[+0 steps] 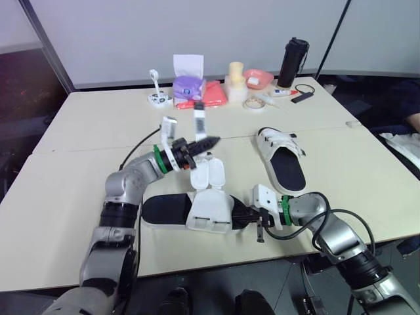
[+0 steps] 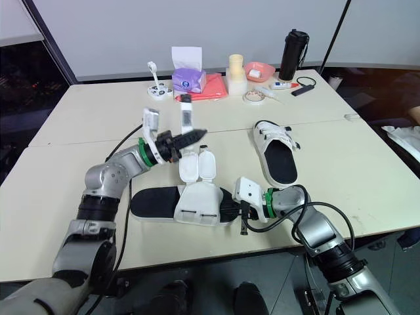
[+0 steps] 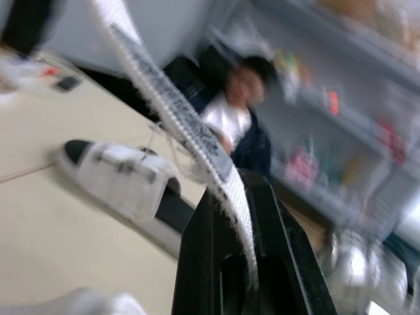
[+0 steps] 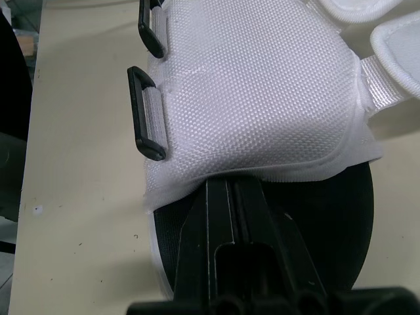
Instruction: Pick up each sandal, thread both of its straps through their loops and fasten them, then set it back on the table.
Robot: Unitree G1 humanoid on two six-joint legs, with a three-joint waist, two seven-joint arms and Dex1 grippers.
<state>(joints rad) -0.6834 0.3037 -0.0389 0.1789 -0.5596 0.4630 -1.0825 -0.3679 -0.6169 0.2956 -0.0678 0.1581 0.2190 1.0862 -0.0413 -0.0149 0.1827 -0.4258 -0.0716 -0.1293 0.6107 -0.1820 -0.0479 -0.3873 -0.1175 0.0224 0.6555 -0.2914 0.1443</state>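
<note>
L gripper [image 1: 209, 141] clenched on strap [image 1: 199, 123], raised just behind near sandal [image 1: 197, 210], which lies flat on table [image 1: 65, 197]. R gripper [image 1: 244, 214] pinches sandal's right end. Imo: strap curved, twisted, tip aimed upward.

1. L gripper [image 2: 195, 136] pinched a strap [image 2: 186, 115]; strap stood upright above table [image 2: 79, 118].
2. Near sandal [image 2: 157, 202] lay flat by table's front edge, w/ white flaps open.
3. R gripper [image 2: 231, 208] touched its right end.
4. 2nd sandal [image 2: 275, 154] lay apart, further right.
</note>
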